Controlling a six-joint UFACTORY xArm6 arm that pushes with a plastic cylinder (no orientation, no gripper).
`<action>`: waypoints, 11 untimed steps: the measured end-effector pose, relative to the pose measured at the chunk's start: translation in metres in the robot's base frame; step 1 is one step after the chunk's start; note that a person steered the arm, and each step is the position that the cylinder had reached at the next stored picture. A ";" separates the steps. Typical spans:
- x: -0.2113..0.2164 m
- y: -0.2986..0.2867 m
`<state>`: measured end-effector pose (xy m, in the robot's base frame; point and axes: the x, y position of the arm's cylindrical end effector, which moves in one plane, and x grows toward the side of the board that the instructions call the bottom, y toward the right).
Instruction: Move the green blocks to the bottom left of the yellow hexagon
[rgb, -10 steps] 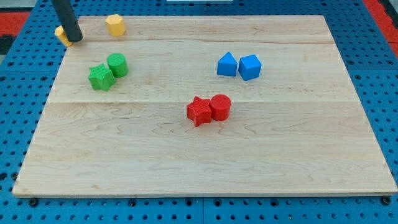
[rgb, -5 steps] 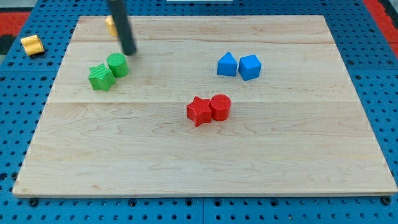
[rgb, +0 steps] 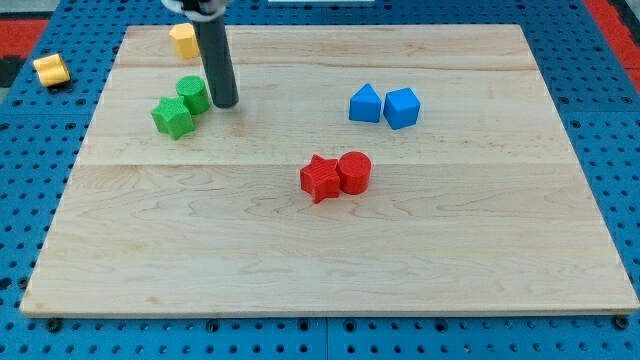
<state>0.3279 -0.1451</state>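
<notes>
A green cylinder (rgb: 193, 94) and a green star (rgb: 172, 116) sit touching near the board's upper left. The yellow hexagon (rgb: 183, 40) lies above them at the board's top edge. My tip (rgb: 226, 103) rests on the board just right of the green cylinder, close to it or touching it. The rod rises from there toward the view's top.
A second yellow block (rgb: 50, 70) lies off the wooden board (rgb: 330, 270) on the blue pegboard at the view's upper left. A blue pair (rgb: 384, 105) sits at the upper right. A red star (rgb: 320, 179) and red cylinder (rgb: 355, 172) sit near the middle.
My tip moved from the far upper left across to the right of the green cylinder. The small yellow block was knocked off the board. The green blocks shifted slightly.
</notes>
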 end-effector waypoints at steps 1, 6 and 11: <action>-0.025 -0.052; 0.058 0.054; 0.034 -0.062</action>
